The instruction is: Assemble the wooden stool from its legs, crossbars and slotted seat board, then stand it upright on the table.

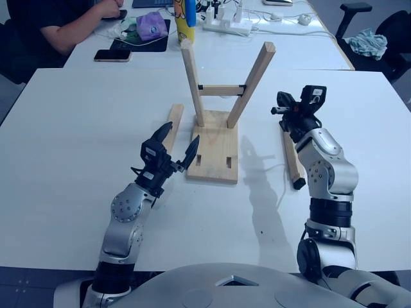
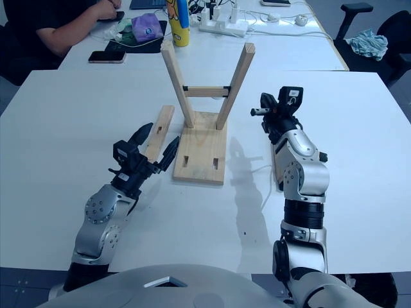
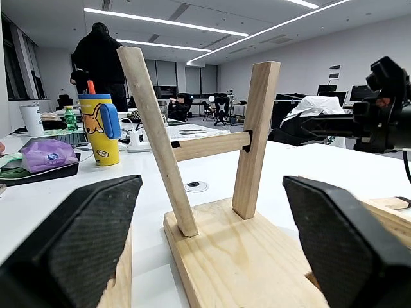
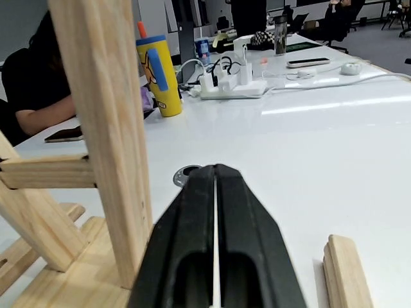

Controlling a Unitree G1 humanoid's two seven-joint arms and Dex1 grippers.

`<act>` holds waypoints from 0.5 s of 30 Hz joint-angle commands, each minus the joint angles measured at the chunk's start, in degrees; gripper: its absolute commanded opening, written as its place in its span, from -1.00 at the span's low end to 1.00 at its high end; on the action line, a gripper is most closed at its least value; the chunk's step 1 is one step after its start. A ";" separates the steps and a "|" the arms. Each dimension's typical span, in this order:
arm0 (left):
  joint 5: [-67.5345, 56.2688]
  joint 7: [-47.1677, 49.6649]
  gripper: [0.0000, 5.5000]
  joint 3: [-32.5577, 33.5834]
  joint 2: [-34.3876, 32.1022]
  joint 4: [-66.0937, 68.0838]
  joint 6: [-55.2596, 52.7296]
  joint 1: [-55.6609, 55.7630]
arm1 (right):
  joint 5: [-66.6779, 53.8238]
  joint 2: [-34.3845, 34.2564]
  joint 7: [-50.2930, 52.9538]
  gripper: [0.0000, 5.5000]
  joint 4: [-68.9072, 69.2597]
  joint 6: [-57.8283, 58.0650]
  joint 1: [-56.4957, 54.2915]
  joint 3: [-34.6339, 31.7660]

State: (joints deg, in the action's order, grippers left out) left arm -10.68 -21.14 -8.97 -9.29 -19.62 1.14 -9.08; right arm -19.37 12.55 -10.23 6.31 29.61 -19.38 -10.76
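Seat board lies flat on the white counter, just ahead of the left pincer and off to the inner side of the right pincer. From the board's end farther from the left pincer we see two legs rising, one leaning toward the left pincer's side and the other toward the right pincer's side. A short crossbar joins them partway up. At the board's end closer to the left pincer, two small slots stand unfilled.

We see the left pincer spread wide and gripping nothing. Its dark fingers frame the near end of the board. One finger hangs above a loose leg that lies flat along the board's outer edge.

The right pincer is pressed fully together with nothing between its fingers, and its tip points toward the nearer upright leg. Another loose wooden piece lies flat on the counter beneath the right arm, behind that pincer.

Well beyond both pincers, on the next counter, stand a yellow cup and a white power strip, with a phone farther out past the left pincer.
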 commanded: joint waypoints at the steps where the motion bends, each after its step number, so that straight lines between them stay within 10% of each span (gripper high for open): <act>1: -0.11 -0.45 0.48 -0.46 0.03 0.59 -0.02 0.11 | 1.96 1.41 -1.01 -0.99 1.69 -3.40 2.00 0.40; 15: 0.55 1.02 0.48 -0.69 0.05 -1.80 -0.37 -3.34 | 0.62 7.73 -2.59 -0.92 13.17 6.39 16.22 -4.87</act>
State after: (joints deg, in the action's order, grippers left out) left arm -10.53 -20.54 -9.52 -9.27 -20.16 1.24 -11.49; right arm -16.38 19.30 -11.43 16.02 32.23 -4.88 -14.96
